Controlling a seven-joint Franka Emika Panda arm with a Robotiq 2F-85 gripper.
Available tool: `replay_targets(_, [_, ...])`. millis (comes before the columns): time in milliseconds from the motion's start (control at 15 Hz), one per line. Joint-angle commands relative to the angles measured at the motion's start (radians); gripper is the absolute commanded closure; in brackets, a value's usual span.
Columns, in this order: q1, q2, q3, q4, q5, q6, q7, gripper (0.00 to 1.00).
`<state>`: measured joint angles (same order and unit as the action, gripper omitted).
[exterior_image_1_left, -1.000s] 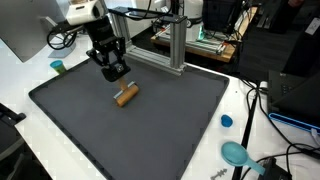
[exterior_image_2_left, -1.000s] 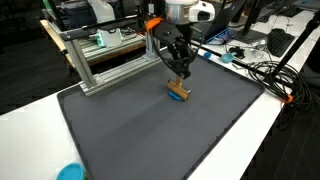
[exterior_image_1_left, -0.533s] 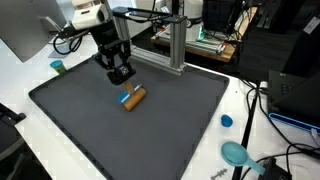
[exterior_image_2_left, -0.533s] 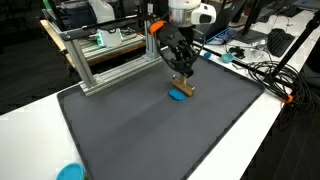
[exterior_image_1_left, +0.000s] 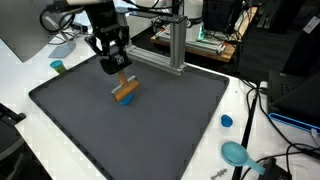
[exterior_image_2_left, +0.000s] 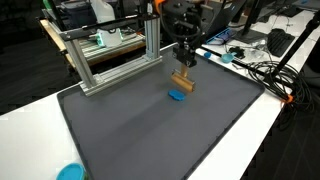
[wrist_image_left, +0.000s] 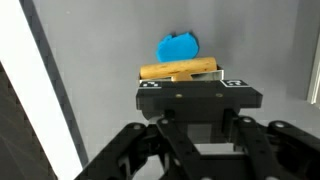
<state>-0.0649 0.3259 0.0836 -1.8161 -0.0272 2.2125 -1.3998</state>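
Gripper (exterior_image_1_left: 119, 73) clamped on a wooden roller (exterior_image_1_left: 125, 88) holds it just over a blue disc (exterior_image_1_left: 126, 100) on the dark mat (exterior_image_1_left: 70, 130) in an exterior view. In an exterior view the roller (exterior_image_2_left: 183, 82) hangs directly above the disc (exterior_image_2_left: 179, 96). Wrist view shows the roller's (wrist_image_left: 180, 70) long axis lying crosswise between the fingertips.

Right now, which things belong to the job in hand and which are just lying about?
In hand: gripper, shut on wooden roller; blue piece below it.
Lying about: teal cup, small blue cap, teal bowl, aluminium frame.
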Motion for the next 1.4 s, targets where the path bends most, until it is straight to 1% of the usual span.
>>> replay_targets(0, [0.056,-0.074,-0.02,0.008,-0.126,-0.041,0.088,0.78])
replay_targets(267, [0.104,-0.054,-0.011,0.009,-0.228,-0.082,0.156,0.78])
replay_targets(467, [0.127,-0.018,-0.006,0.02,-0.267,-0.098,0.195,0.78])
replay_targets(800, [0.138,0.054,-0.008,0.048,-0.27,-0.071,0.262,0.78])
replay_targets(1200, [0.144,0.113,-0.024,0.097,-0.348,-0.052,0.337,0.78])
replay_targets(1267, [0.126,0.097,-0.004,0.06,-0.308,-0.049,0.31,0.78])
replay_targets(1333, [0.125,0.103,-0.004,0.064,-0.31,-0.049,0.312,0.53])
